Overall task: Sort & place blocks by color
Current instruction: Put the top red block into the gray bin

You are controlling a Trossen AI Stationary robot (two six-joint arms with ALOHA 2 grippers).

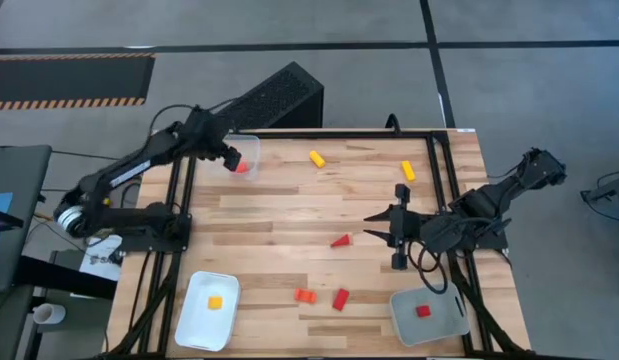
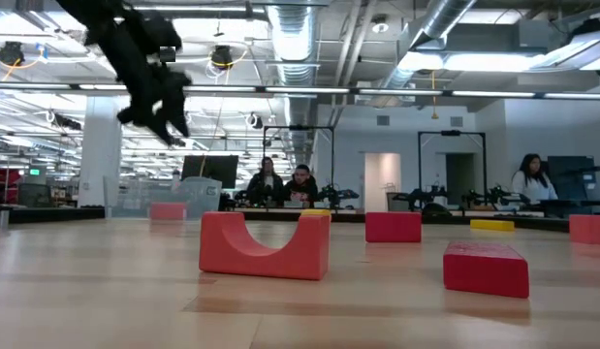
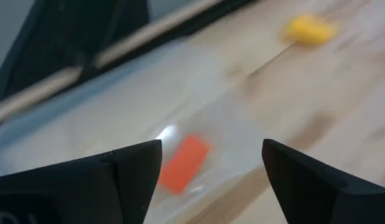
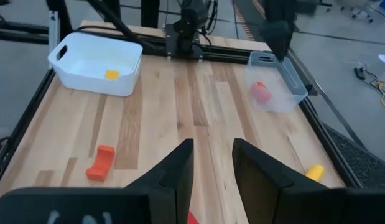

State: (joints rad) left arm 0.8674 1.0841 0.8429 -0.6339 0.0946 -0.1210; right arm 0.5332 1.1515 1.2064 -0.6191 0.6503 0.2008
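Observation:
My left gripper (image 1: 230,156) hangs open over the clear tray (image 1: 251,150) at the table's far left corner. An orange-red block (image 3: 185,163) lies flat on that tray's floor, showing between the open fingers in the left wrist view. My right gripper (image 1: 381,226) is partly open at the table's right middle, pointing left, with a red wedge (image 1: 340,240) just ahead of it on the wood. Two yellow blocks (image 1: 316,158) (image 1: 407,170) lie near the far edge. An orange block (image 1: 305,295) and a red block (image 1: 341,298) lie near the near edge.
A white tray (image 1: 194,320) at the near left holds a yellow block (image 1: 215,302). A grey tray (image 1: 444,322) at the near right holds a red block (image 1: 423,311). A dark frame (image 1: 439,170) runs along the table's edges. People sit in the room beyond (image 2: 300,184).

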